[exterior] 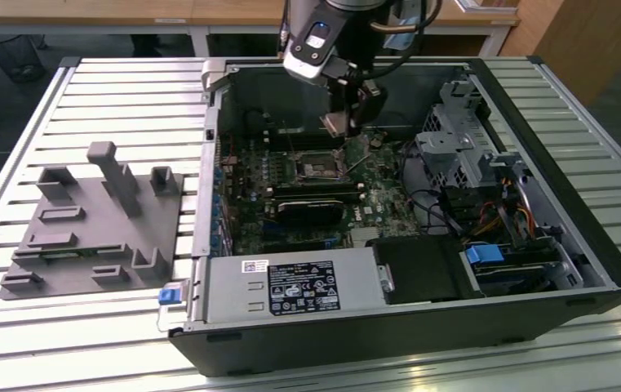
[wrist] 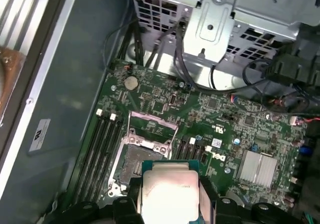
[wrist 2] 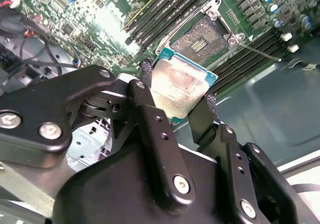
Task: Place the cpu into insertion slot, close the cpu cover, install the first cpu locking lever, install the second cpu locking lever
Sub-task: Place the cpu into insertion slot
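While the grey rack (exterior: 92,224) stands well apart on the exterior view's left of the insertion slot (exterior: 319,167), the gripper (exterior: 345,122) hangs above that slot, fingers (wrist 2: 147,104) closed on two edges of the cpu (wrist 2: 182,89), probably so its underside is free to enter the uncovered slot.

A slatted metal table (exterior: 125,98) carries 2 things. An open computer case (exterior: 321,347) sits toward 3 o'clock in the exterior view, a grey moulded fixture (exterior: 71,237) toward 9 o'clock.
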{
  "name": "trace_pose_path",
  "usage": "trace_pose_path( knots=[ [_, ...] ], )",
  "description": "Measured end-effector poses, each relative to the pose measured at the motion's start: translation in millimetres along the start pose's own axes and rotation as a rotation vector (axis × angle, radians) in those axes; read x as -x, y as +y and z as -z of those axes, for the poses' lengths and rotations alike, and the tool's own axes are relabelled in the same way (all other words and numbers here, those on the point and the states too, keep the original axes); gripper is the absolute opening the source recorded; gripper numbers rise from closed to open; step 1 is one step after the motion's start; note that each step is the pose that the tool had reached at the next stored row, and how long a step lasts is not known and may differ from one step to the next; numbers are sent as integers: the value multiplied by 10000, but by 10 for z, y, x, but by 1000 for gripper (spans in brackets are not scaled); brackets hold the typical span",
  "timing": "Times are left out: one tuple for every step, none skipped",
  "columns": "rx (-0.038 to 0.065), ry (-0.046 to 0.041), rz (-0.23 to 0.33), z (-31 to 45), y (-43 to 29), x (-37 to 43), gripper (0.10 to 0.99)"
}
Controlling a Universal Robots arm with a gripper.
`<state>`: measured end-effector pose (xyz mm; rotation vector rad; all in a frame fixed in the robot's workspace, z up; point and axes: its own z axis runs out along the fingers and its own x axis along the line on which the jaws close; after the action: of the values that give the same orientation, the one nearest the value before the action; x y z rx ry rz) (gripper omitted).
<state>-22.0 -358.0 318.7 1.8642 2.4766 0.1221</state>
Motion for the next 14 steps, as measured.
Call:
trace_pose_path(
  knots=[
    [1,-6,-73,-5,0,0,537],
    [1,-8,-97,-9,-1,0,537],
    [2,-8,-106,-14,-1,0,537],
    [3,-8,-108,-21,-2,0,537],
    [2,-9,-110,-26,-2,0,537],
    [1,-10,-111,-31,-3,1,537],
    [1,-10,-112,-36,-3,1,537],
    [0,-10,-113,-41,-4,1,537],
    [0,-10,-114,-46,-4,1,537],
    [0,-10,-115,-50,-5,1,537],
    [-1,-10,-117,-54,-5,1,537],
    [0,-9,-118,-59,-5,1,537],
    [-1,-10,-119,-63,-6,1,537],
    [-1,-9,-120,-67,-6,1,537]
  ],
)
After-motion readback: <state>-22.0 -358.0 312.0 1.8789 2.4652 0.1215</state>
